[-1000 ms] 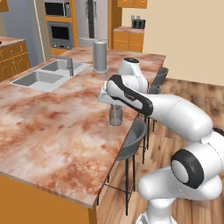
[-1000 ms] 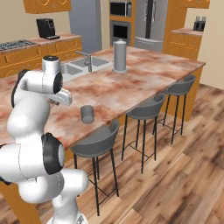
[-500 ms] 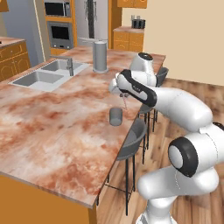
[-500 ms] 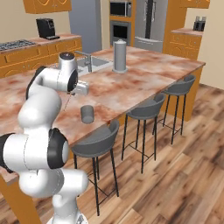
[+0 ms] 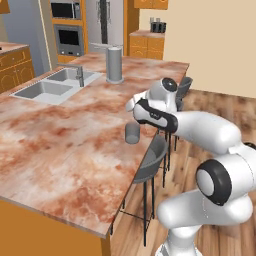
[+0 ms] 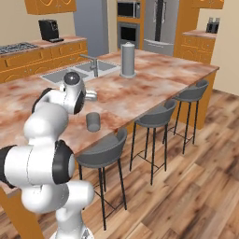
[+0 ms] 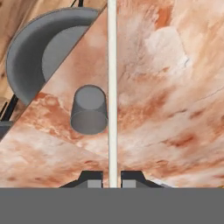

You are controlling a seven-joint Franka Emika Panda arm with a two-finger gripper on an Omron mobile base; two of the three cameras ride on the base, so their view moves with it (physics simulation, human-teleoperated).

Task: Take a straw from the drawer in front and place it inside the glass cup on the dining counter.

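In the hand view the gripper [image 7: 112,178] was clamped on the straw [image 7: 112,87], which ran straight out from between the two fingertips [image 7: 92,178]. Just beside the straw stood the glass cup [image 7: 89,109], upright on the dining counter [image 7: 175,87] near its edge. Beyond that edge sat a grey stool seat [image 7: 39,48].

This is a home kitchen. A big marbled stone bench [image 5: 65,145] carries a double sink [image 5: 50,85] with a tap [image 6: 93,63]. Bar stools [image 6: 156,119] stand along it, and behind are orange cabinets [image 6: 46,53], a wall oven [image 5: 66,36], a fridge [image 6: 161,21] and a coffee machine [image 6: 48,30].
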